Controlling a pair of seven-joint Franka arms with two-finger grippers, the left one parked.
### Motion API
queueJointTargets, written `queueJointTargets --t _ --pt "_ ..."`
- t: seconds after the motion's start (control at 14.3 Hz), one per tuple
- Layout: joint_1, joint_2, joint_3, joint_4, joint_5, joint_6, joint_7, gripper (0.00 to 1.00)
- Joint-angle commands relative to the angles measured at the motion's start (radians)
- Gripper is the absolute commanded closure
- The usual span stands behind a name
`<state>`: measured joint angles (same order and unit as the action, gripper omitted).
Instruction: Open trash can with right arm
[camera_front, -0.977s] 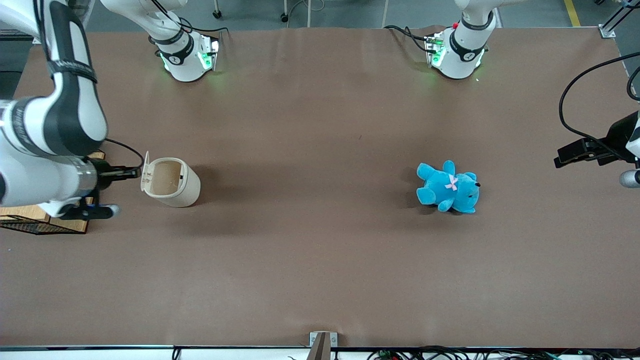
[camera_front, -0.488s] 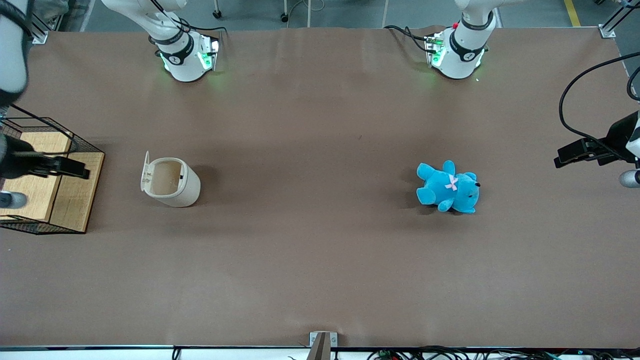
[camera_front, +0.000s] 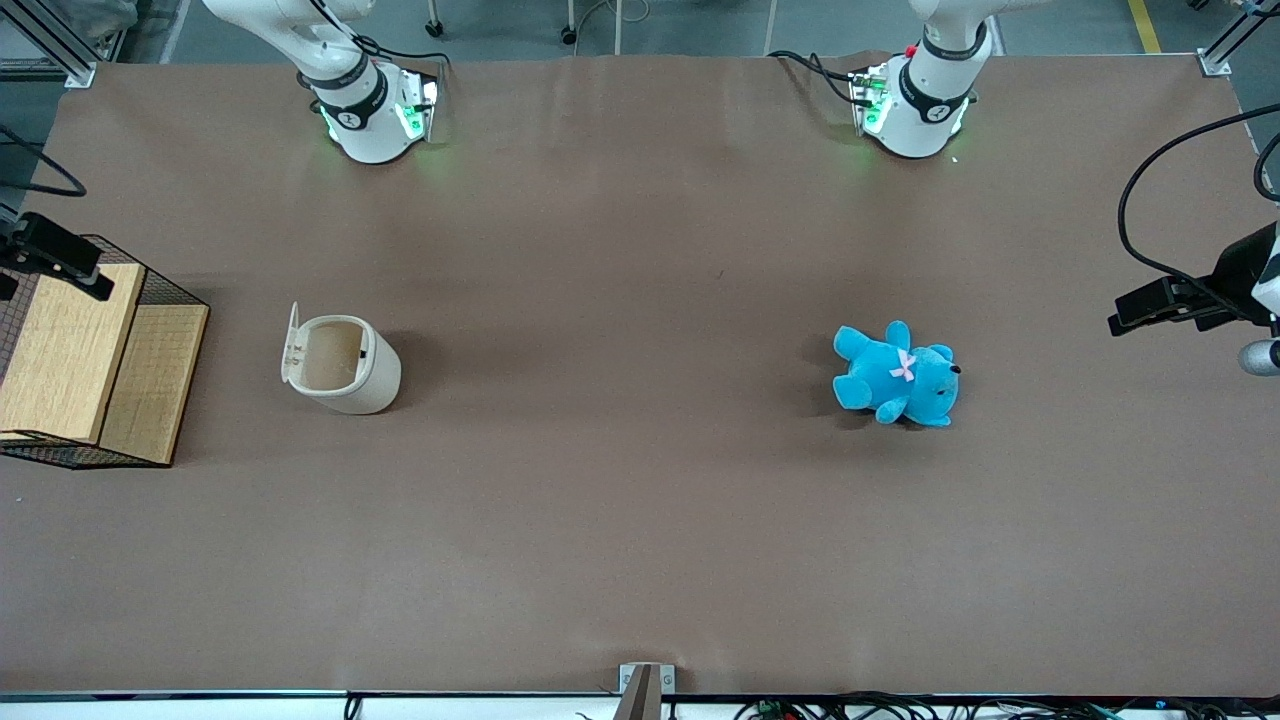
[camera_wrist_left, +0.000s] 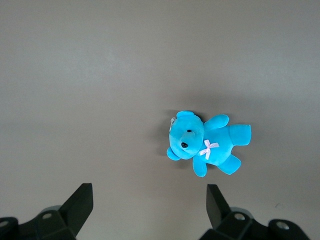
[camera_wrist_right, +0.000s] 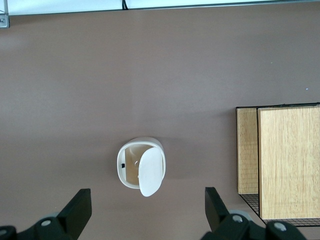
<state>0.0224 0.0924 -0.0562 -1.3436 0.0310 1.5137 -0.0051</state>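
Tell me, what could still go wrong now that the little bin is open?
The trash can stands with its lid raised and nothing holding it, so the lid might drop shut again. The gripper, open and high above the can, hangs well clear of the wire basket; a careless descent could knock it.

Brown tabletop (camera_front: 640, 250) w/ grey floor (camera_front: 700, 25) at its edge.

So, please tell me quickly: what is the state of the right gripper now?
Right gripper: open, holding nothing, raised above the trash can, whose lid stands open.
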Motion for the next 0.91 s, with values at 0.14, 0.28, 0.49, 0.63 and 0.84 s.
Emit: queueJointTargets --t 0.14,0.28,0.49,0.63,0.84 --pt "0.007 -0.097 0.003 -0.190 -0.014 0.108 -0.003 0.00" --pt "0.005 -0.126 0.003 -0.241 -0.014 0.143 -0.001 0.00" --pt "0.007 -0.128 0.003 -0.244 -0.014 0.142 -0.001 0.00" --pt "0.008 -0.128 0.003 -0.244 -0.014 0.140 -0.001 0.00" --pt "0.008 -0.128 0.003 -0.244 -0.014 0.140 -0.001 0.00"
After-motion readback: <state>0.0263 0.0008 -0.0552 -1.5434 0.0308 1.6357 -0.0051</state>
